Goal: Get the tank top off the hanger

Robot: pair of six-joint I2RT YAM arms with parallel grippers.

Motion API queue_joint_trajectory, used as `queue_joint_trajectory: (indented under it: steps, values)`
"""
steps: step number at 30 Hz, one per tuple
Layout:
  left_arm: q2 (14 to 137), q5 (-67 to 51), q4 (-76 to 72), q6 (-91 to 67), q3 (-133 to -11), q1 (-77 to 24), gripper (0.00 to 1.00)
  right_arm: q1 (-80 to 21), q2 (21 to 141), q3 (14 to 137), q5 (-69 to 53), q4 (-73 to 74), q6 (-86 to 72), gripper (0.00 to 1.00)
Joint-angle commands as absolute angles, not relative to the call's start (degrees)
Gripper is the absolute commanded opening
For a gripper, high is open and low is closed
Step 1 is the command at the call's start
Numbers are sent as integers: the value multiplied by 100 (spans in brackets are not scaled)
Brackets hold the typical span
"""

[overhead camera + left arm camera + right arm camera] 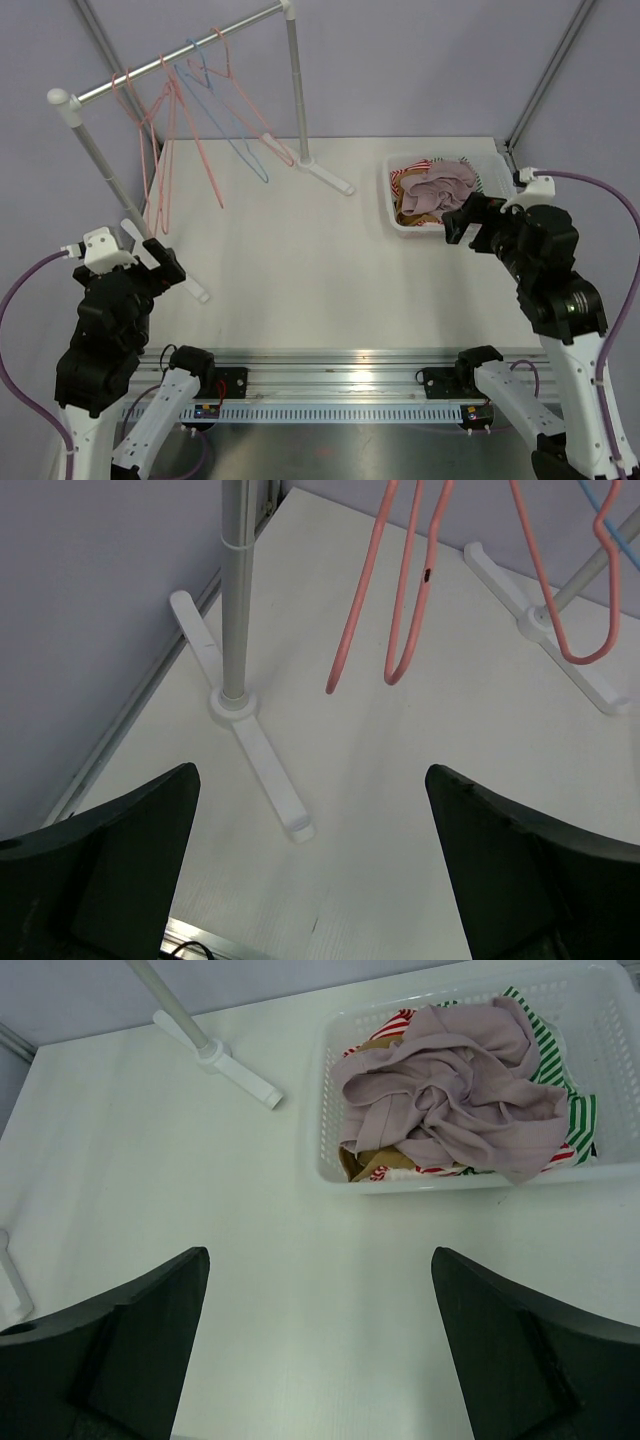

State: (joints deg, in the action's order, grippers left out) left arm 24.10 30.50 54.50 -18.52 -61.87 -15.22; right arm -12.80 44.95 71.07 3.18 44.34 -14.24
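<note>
Several bare wire hangers hang on the rack's bar point(180, 50): pink ones point(150, 150) and a blue one point(225, 125). No garment is on any of them. A mauve garment point(440, 185) lies crumpled on top of the pile in the white basket point(392, 215); it also shows in the right wrist view point(450, 1100). My left gripper point(150, 250) is open and empty above the rack's near left foot point(265, 770), with pink hangers point(410, 580) ahead. My right gripper point(462, 222) is open and empty just in front of the basket point(330, 1090).
The rack's left post point(105, 165) and right post point(297, 90) stand on white feet across the table's back left. Striped red, green and tan clothes point(575, 1120) lie under the mauve garment. Frame struts run up at the back corners.
</note>
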Motion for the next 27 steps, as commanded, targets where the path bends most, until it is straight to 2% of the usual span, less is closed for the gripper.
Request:
queue_joint_trajectory:
  steps: [1, 8, 15, 27]
  values:
    - [2470, 2945, 5756, -1592, -6486, -1503, 99, -1327, 4009, 6900, 123, 4622, -1327, 100]
    - [1961, 2444, 5695, -1441, -6337, -1503, 99, -1353, 3209, 6390, 561, 4588, -1020, 100]
    - [1179, 2030, 5344, -1318, -5775, -1503, 99, -1362, 3331, 5969, 993, 4684, -1230, 99]
    - [1116, 2109, 5115, -1362, -5546, -1503, 99, -1362, 3278, 5572, 1345, 4438, -1248, 99]
